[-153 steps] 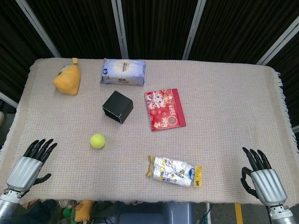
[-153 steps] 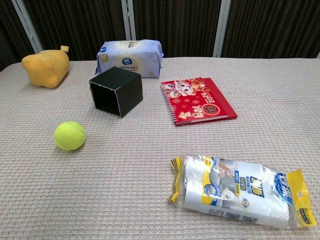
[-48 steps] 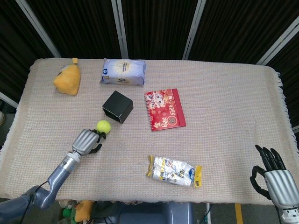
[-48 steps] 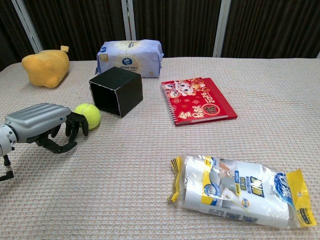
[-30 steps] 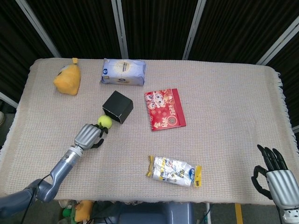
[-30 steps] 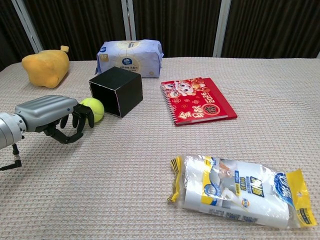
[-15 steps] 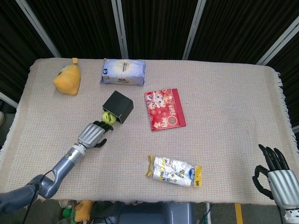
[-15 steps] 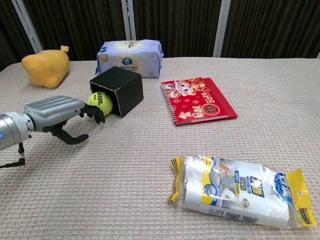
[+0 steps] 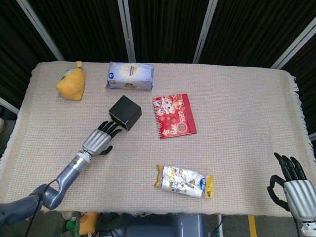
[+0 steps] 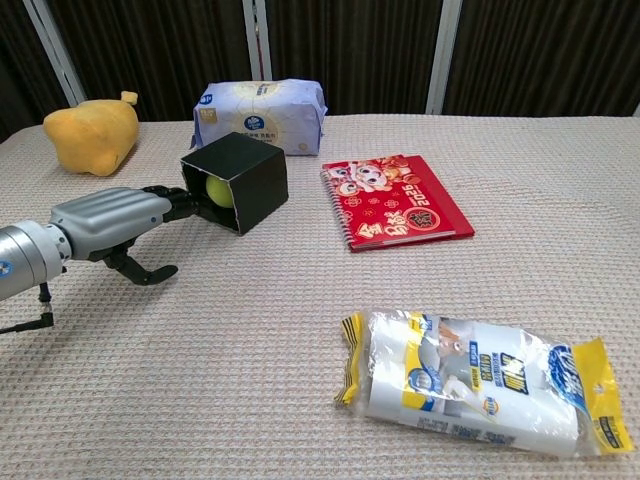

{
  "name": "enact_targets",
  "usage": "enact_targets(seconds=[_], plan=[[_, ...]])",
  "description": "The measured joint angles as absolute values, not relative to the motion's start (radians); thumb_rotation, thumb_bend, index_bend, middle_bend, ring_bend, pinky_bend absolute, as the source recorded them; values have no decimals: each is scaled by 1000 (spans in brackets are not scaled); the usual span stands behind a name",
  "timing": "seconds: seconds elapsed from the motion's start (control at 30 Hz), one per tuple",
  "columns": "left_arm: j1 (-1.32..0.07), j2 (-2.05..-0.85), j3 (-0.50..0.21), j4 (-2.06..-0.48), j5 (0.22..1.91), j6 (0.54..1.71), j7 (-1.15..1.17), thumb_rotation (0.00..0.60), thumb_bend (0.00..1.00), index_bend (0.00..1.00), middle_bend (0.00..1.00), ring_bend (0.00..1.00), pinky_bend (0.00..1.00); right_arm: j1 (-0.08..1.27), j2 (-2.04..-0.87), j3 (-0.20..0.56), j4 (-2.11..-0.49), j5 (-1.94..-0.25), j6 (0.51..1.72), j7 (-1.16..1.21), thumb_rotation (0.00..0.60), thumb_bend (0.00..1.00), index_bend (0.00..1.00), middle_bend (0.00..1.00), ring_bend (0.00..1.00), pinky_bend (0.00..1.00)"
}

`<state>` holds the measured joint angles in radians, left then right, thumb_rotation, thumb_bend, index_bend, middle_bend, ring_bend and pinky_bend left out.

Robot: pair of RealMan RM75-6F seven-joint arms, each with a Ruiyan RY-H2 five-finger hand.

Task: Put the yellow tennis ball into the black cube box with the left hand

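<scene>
Yellow tennis ball (image 10: 219,190) inside black cube box (image 10: 243,179), just beyond left hand (image 10: 112,223) fingertips

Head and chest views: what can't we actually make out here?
- Head view: the tennis ball is not seen; the black cube box hides it. Chest view shows only part of the tennis ball inside the opening.
- Chest view: left hand fingertips blend into the dark box opening; contact with the ball unclear.
- Right hand: cut off by the head view's edge, absent from chest view.

Lighting was bright and even from overhead, both views pretty sharp. Only a soft shadow sat right under the left hand (image 10: 105,225); backdrop beyond it stayed dark.
</scene>
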<state>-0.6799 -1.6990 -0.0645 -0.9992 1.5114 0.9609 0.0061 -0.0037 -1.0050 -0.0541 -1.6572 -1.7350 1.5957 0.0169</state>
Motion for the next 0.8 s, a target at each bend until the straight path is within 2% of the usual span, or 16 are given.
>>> enact_targets(seconds=[0.27,0.5,0.8], plan=[[-694,-1707,-87,-1008,1461,932,77,600,357,66,0,0,0,-6,-1004,-54,-1659,-1736,1599,15,600,414,0,0,0,0],[-694,-1690,-83,-1056,1455,934,98,600,235,10,0,0,0,-8,-1002,-52,-1655,-1735,1604,23,600,414,0,0,0,0],[-646,-1547,-20,-1243,1500,992,103,600,138,0,11,0,0,-7,-1008,-52,-1659,-1736,1597,5,600,414,0,0,0,0]])
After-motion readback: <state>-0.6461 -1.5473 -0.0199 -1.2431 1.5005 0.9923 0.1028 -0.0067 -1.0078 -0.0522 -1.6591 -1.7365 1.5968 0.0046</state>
